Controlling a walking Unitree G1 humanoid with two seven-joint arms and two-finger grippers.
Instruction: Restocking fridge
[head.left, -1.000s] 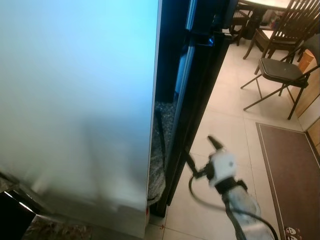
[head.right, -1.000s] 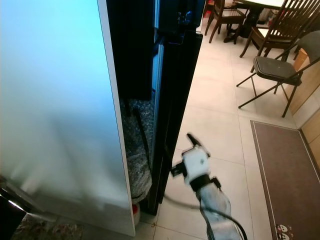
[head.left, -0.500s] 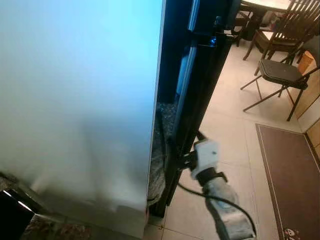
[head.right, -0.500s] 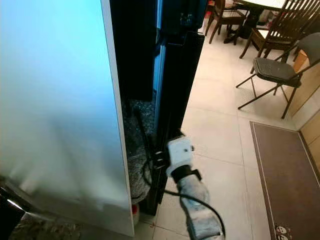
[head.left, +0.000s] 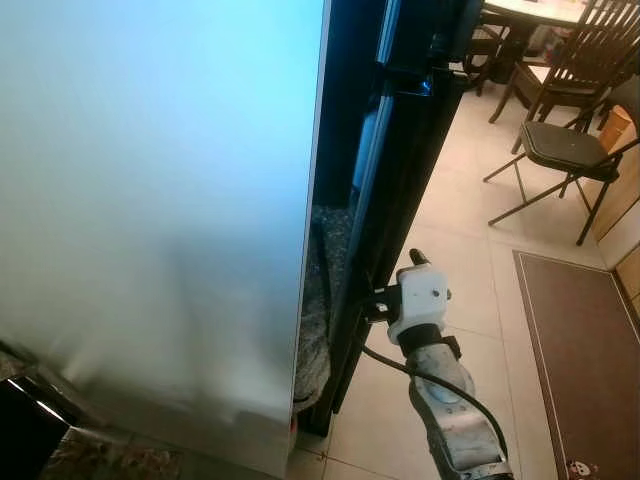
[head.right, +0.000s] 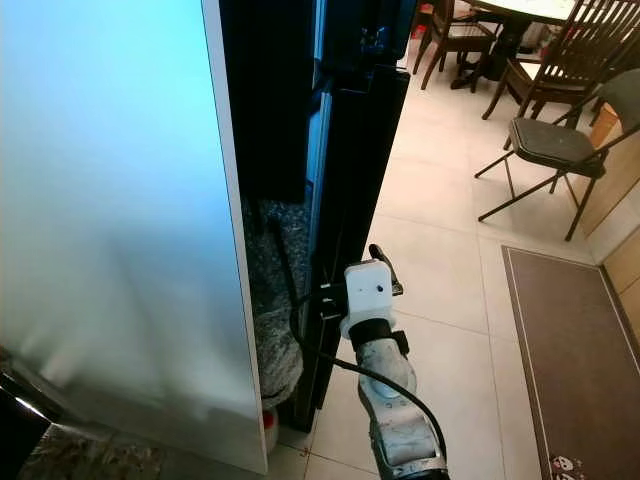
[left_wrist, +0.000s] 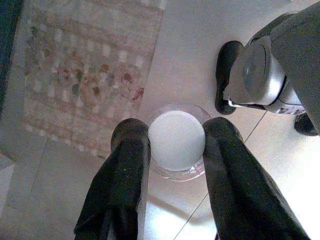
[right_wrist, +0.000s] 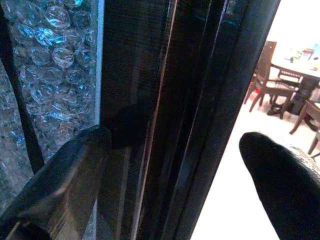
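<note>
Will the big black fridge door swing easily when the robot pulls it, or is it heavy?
Probably heavy: the fridge door is tall and thick. It should stay stiff and swing, not bend. Its glossy edge may be slippery, though the right end effector has its fingers on both sides of it.

Glossy black fridge door edge (right_wrist: 165, 115), smooth, reflective. Bubble wrap (right_wrist: 55, 55) beside it, clear, shiny plastic. Broad panel (head.left: 150, 200): smooth, matt, pale. Floor tiles (head.right: 440, 240) smooth, satin sheen. Right gripper (right_wrist: 175, 165) fingers matt black. Bottle cap (left_wrist: 176, 141) white ribbed plastic; rug (left_wrist: 85, 75) woven cloth.
</note>
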